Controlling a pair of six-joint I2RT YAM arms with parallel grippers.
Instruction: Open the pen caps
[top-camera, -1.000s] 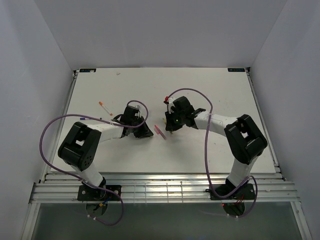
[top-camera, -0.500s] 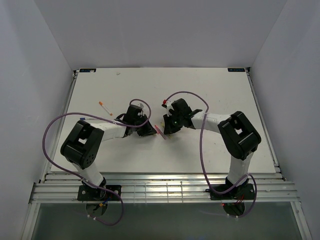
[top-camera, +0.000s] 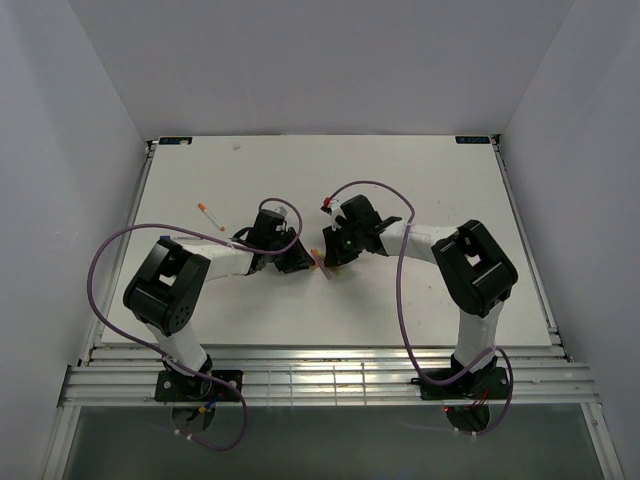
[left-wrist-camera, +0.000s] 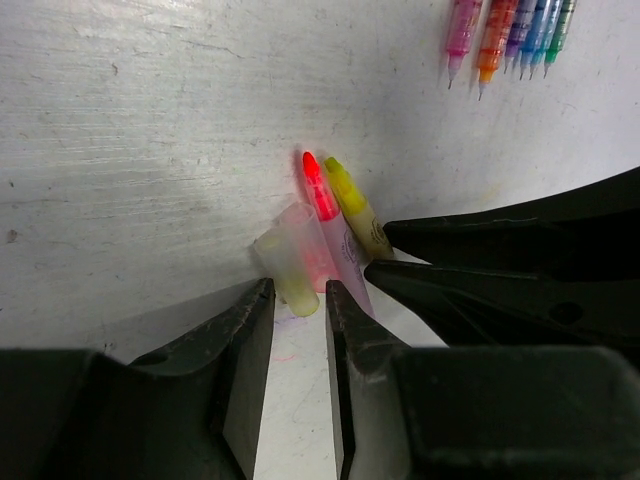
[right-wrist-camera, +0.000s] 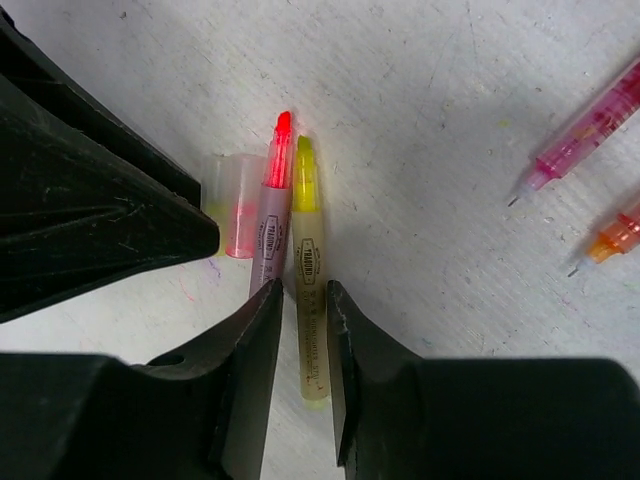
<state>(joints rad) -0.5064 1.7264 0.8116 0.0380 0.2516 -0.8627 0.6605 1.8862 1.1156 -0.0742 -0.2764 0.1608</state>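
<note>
An uncapped pink pen (right-wrist-camera: 268, 225) and an uncapped yellow pen (right-wrist-camera: 310, 300) lie side by side on the white table (top-camera: 400, 180). Two clear caps, one pinkish (right-wrist-camera: 238, 210) and one yellowish (left-wrist-camera: 285, 275), lie beside their tips. My right gripper (right-wrist-camera: 298, 300) is low over the table, jaws narrowly open on either side of the yellow pen's barrel. My left gripper (left-wrist-camera: 298, 300) faces it, jaws narrowly open, with the yellowish cap's end just at its tips. In the top view both grippers, left (top-camera: 298, 262) and right (top-camera: 330, 256), meet over the pens (top-camera: 320, 265).
Several more capless pens (left-wrist-camera: 505, 35) lie in a row beyond the pair; a pink one (right-wrist-camera: 590, 130) and an orange one (right-wrist-camera: 615, 235) show in the right wrist view. An orange pen (top-camera: 210, 215) lies at the table's left. Purple cables loop over both arms.
Both grippers have moved slightly toward each other and opened a little over the pens at the table's middle. The pink pen that lay bare between them still shows.
</note>
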